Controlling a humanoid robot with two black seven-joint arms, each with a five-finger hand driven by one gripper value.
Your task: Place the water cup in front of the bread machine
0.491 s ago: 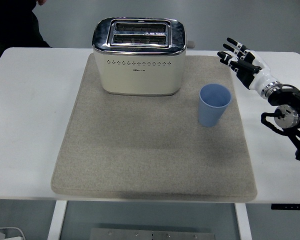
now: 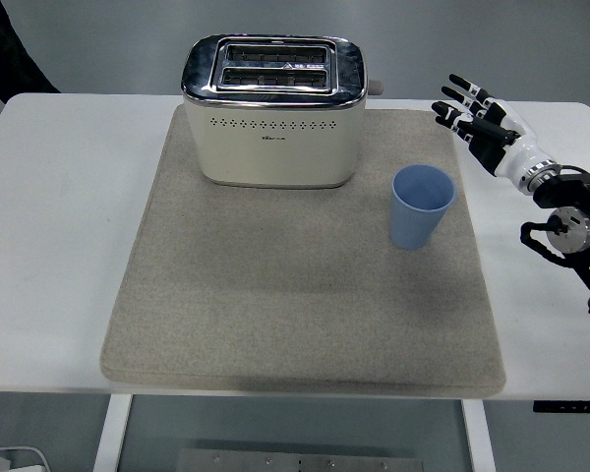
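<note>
A light blue water cup stands upright on the right part of the grey mat, to the right of and slightly nearer than the cream and chrome bread machine at the mat's back. My right hand hovers over the table behind and to the right of the cup, apart from it, fingers spread and holding nothing. The left arm does not show.
The mat covers most of the white table. A person's dark clothing shows at the top left corner. A white object lies on the floor at the bottom left.
My right hand and forearm have shifted slightly to the right. The dark-clothed person at the top left has drawn back toward the corner. The cup has not moved.
</note>
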